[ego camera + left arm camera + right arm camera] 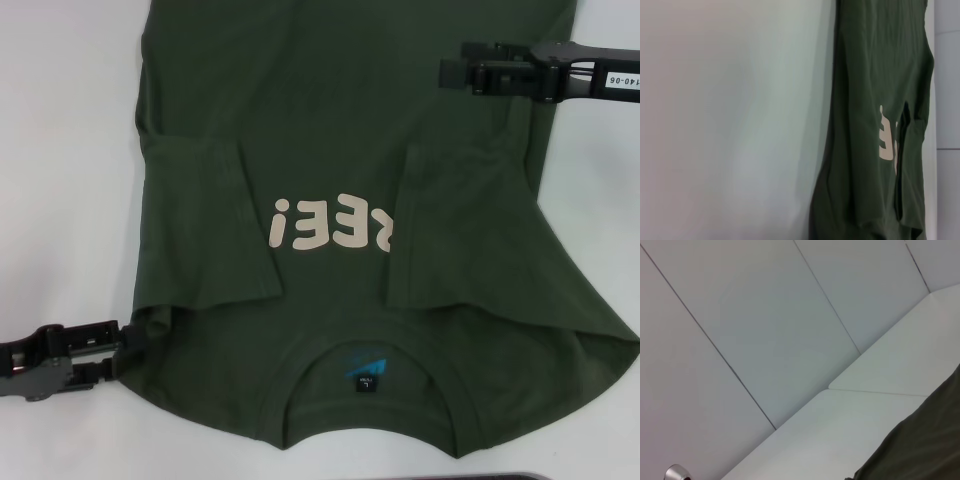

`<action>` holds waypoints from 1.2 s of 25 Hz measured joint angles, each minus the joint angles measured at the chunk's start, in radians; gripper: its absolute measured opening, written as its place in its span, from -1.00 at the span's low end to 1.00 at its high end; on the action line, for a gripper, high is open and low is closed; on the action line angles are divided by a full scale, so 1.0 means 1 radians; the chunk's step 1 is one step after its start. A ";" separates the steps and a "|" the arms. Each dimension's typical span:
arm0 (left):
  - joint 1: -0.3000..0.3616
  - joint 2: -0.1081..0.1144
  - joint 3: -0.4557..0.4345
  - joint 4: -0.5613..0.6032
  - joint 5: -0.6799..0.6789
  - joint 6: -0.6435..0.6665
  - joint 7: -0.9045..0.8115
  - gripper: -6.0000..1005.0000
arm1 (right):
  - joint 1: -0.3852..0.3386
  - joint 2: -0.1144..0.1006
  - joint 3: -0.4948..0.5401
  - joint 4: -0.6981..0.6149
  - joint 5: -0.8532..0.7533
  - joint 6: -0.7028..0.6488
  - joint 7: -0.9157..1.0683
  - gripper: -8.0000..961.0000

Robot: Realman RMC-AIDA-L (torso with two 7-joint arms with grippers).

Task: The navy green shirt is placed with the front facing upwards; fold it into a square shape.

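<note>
The navy green shirt lies flat on the white table, front up, with its collar and neck tag toward me. Both sleeves are folded in over the chest, the left one and the right one, and they hide part of the cream lettering. My left gripper sits at the shirt's left shoulder edge, touching the cloth. My right gripper is open and empty above the shirt's far right side. The left wrist view shows the shirt and the right wrist view shows one corner of it.
White table surface borders the shirt on the left and right. A dark strip runs along the near edge. The right wrist view shows the wall panels and a small metal knob.
</note>
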 joint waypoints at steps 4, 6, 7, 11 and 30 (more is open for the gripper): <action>-0.004 -0.002 0.004 -0.003 0.001 -0.011 -0.004 0.56 | -0.001 0.000 0.000 0.001 0.000 0.000 0.000 0.92; -0.006 -0.001 0.008 -0.014 0.001 -0.019 -0.005 0.56 | -0.001 0.000 0.000 0.001 0.000 0.000 0.000 0.92; -0.009 0.000 0.009 -0.023 0.001 -0.023 -0.005 0.56 | -0.002 0.000 0.000 0.001 0.000 0.000 0.000 0.92; -0.020 0.003 0.016 -0.050 0.001 -0.037 -0.001 0.56 | -0.001 0.000 0.000 0.001 0.000 0.000 0.000 0.92; -0.033 -0.013 0.097 -0.043 0.001 -0.073 -0.008 0.05 | -0.002 0.000 0.010 0.008 0.000 0.000 0.000 0.92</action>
